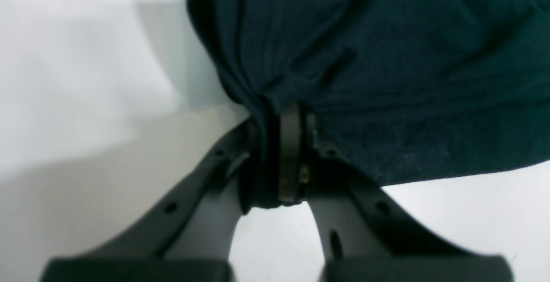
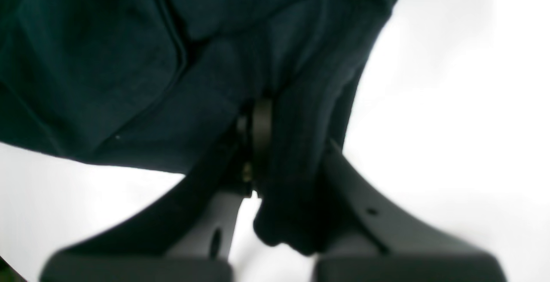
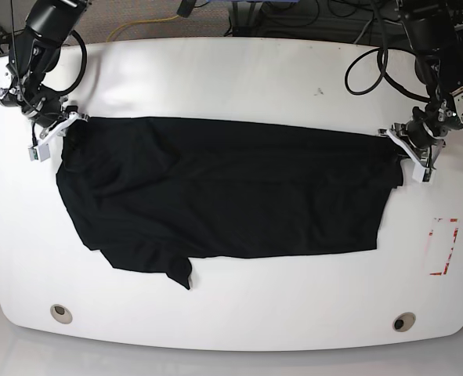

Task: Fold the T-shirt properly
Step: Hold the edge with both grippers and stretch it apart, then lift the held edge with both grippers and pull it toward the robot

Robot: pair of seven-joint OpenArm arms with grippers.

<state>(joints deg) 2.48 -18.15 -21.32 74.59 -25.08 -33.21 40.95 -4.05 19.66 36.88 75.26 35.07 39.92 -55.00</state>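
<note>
Over the middle of my white table the T-shirt is stretched out with its upper edge held up off the surface, its long axis running side to side in the base view, from one arm to the other. Its upper edge is pulled nearly straight between the two grippers, while the lower edge is ragged: a loose flap hangs down toward the near side, left of centre in that view. I cannot tell which end is the collar and which the hem. My left gripper sits at the cloth's end on the right of the base view, and through the left wrist camera I see its jaws pressed together on a bunched pinch of dark fabric, with wrinkles fanning away from the grip. My right gripper holds the opposite end, and its wrist view shows the same: jaws clamped on a gathered fold of the shirt, a lump of cloth hanging below them. The fabric is plain black, with no print, label or lettering that I can read. Near the table's right edge a small red outlined rectangle is marked; nothing legible there.
</note>
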